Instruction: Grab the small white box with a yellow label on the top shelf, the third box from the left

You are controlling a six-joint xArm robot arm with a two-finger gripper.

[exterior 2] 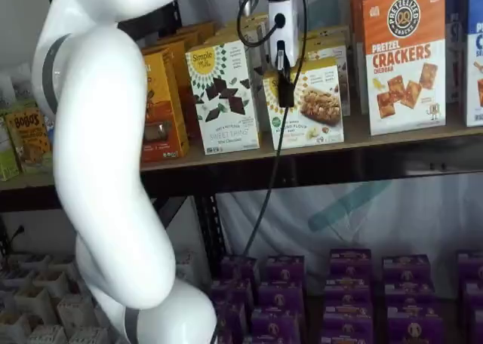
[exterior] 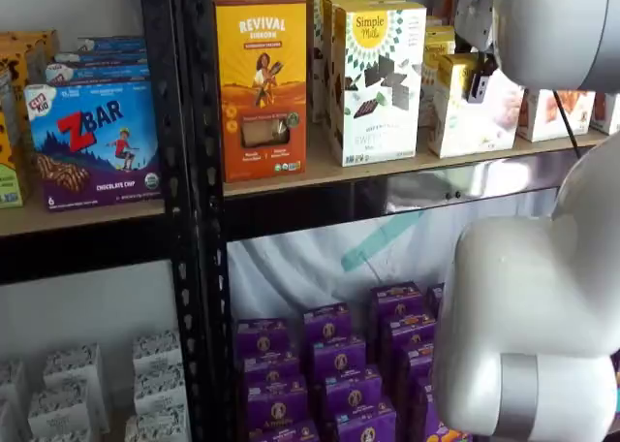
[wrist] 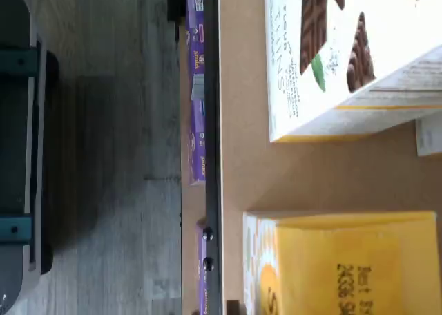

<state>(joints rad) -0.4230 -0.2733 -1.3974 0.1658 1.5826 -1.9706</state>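
The small white box (exterior 2: pixel 309 106) stands on the top shelf (exterior 2: pixel 377 142), with a yellow top, a biscuit picture and a small green mark. It also shows in a shelf view (exterior: pixel 463 117), partly behind the arm. In the wrist view its yellow top (wrist: pixel 345 260) lies just below the camera. My gripper (exterior 2: pixel 285 87) hangs straight in front of the box's left part, with its black fingers seen as one narrow dark strip and no gap showing. It holds nothing that I can see.
The taller white box with chocolate squares (exterior 2: pixel 223 95) stands close to the left of the small box, and shows in the wrist view (wrist: pixel 345 52). The orange-and-white crackers box (exterior 2: pixel 404 57) stands to its right. Purple boxes (exterior: pixel 329 364) fill the shelf below. The white arm (exterior 2: pixel 98 148) fills the left foreground.
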